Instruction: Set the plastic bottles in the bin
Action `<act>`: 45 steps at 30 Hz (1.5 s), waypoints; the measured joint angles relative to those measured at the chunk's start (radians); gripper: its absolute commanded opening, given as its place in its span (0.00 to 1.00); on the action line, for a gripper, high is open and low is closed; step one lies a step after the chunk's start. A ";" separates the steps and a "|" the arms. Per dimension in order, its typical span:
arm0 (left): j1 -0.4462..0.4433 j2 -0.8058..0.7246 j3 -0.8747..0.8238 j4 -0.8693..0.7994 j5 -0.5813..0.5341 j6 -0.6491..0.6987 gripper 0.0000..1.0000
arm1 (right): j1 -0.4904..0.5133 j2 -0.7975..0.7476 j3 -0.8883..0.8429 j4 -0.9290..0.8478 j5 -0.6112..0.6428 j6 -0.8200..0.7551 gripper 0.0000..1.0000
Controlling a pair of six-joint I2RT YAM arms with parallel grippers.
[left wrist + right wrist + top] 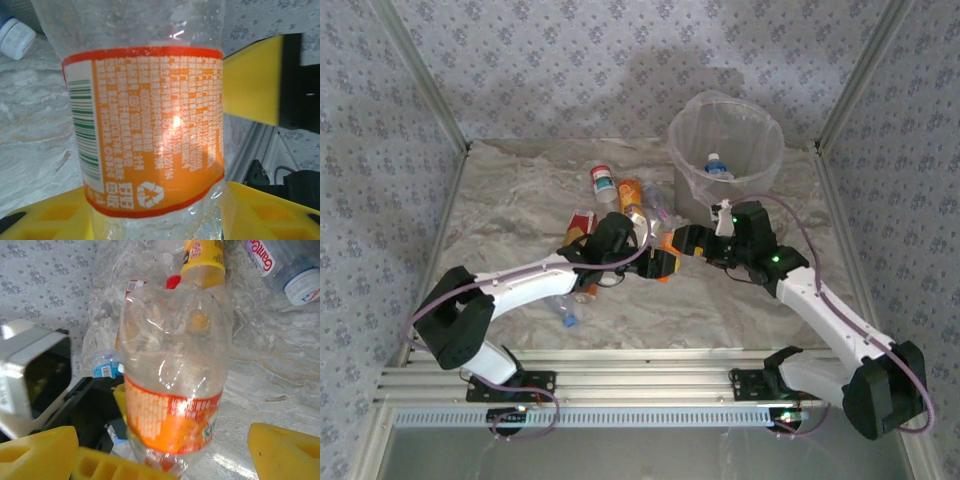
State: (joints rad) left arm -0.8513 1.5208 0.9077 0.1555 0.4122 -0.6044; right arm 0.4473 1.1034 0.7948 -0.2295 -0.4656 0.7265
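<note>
Bin (692, 190) at 1 o'clock on table (blue-capped bottle (717, 165) already inside). Left gripper (155, 222) clamps orange-label bottle (175, 365) mid-table. Right gripper (165, 460) at its 3 o'clock, jaws wide either side. Likely handover: right must close, left release.

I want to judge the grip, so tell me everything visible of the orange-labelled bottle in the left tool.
The orange-labelled bottle is clear thin plastic, dented and seemingly empty, wrapped by an orange label edged in red with white print, a green barcode and a recycling mark. The shut left tool clamps it between yellow fingers. It sits between the wide-open yellow fingers of the right tool.
</note>
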 measured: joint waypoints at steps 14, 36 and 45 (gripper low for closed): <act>-0.042 -0.035 0.000 0.024 0.004 0.001 0.54 | 0.020 0.034 0.001 0.054 0.034 0.020 0.74; -0.055 -0.126 0.011 -0.014 -0.001 0.058 1.00 | -0.057 -0.058 0.151 -0.143 0.074 -0.107 0.57; -0.060 -0.264 0.053 -0.082 -0.020 0.145 1.00 | -0.140 -0.039 0.427 -0.280 0.105 -0.228 0.57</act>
State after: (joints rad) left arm -0.9112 1.2568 0.9611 0.0731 0.3920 -0.4591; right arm 0.3077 1.0645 1.2217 -0.5095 -0.3611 0.4984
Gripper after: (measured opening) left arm 0.994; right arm 0.577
